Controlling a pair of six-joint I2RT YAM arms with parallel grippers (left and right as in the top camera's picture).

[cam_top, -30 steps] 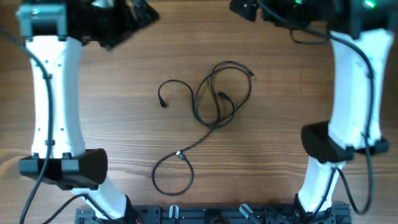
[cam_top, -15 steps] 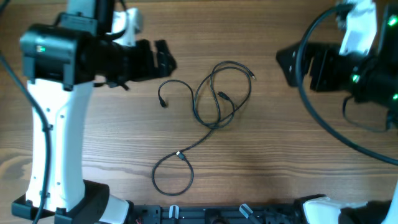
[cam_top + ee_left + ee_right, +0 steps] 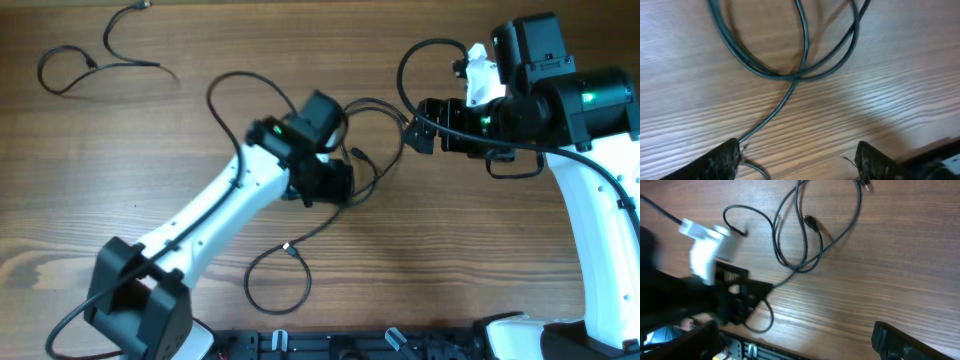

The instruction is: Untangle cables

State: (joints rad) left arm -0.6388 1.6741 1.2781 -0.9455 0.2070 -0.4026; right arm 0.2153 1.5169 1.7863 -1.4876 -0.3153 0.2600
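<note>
The tangled cables [image 3: 375, 150] lie at mid-table as overlapping thin black loops, with a tail running down to a smaller loop [image 3: 275, 285]. My left gripper [image 3: 335, 185] hovers low over the tangle's left side, open and empty. In the left wrist view the crossing strands [image 3: 795, 77] lie just ahead of the left gripper's spread fingers [image 3: 800, 162]. My right gripper [image 3: 413, 135] is open and empty by the tangle's right edge. The right wrist view shows most of the tangle [image 3: 800, 245] well ahead of the right gripper's fingers [image 3: 795, 342].
A separate thin black cable [image 3: 90, 65] lies at the far left corner of the wooden table [image 3: 480, 260]. The left arm [image 3: 210, 215] crosses the table from the front left. A rail with clips [image 3: 340, 345] runs along the front edge.
Both arms have swung in from the table's sides to the tangle. The left arm now covers the tangle's left strand and plug. The cables have not visibly moved.
</note>
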